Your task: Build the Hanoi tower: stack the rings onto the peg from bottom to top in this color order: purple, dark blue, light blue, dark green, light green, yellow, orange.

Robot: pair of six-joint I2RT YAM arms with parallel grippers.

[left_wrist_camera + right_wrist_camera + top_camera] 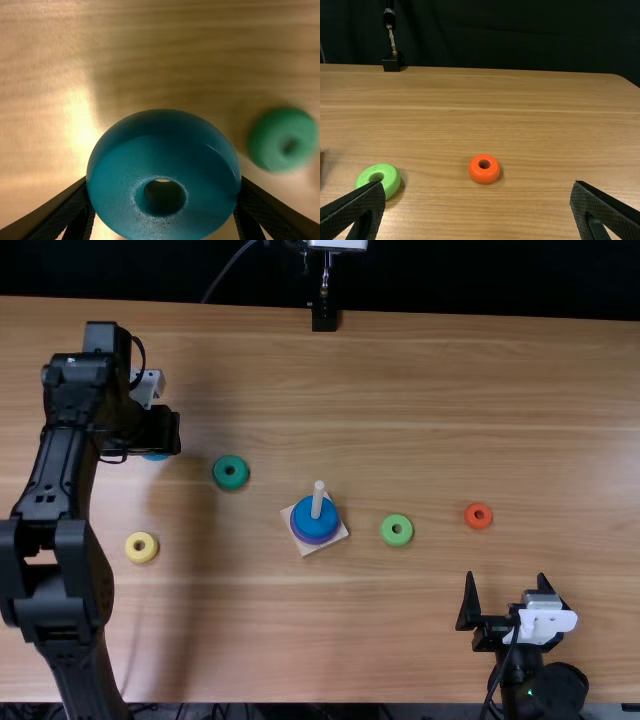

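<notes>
Light blue ring (165, 137), pinched

Left gripper (160, 443): closed around it; dark green ring (219, 472) near, yellow ring (150, 544) towards arm base. Right gripper (506, 580): spread; orange ring (479, 175), light green ring (395, 182) ahead. Peg (318, 497), between grippers: dark blue ring (309, 527) atop purple ring (317, 540).

Wooden tabletop (430, 390), light brown; grain runs left to right. Dark cloth backdrop (520, 35), faint folds, beyond far edge. Black stand base (393, 62) at far edge, near middle. Pale sheen (80, 117) on the wood at left.
</notes>
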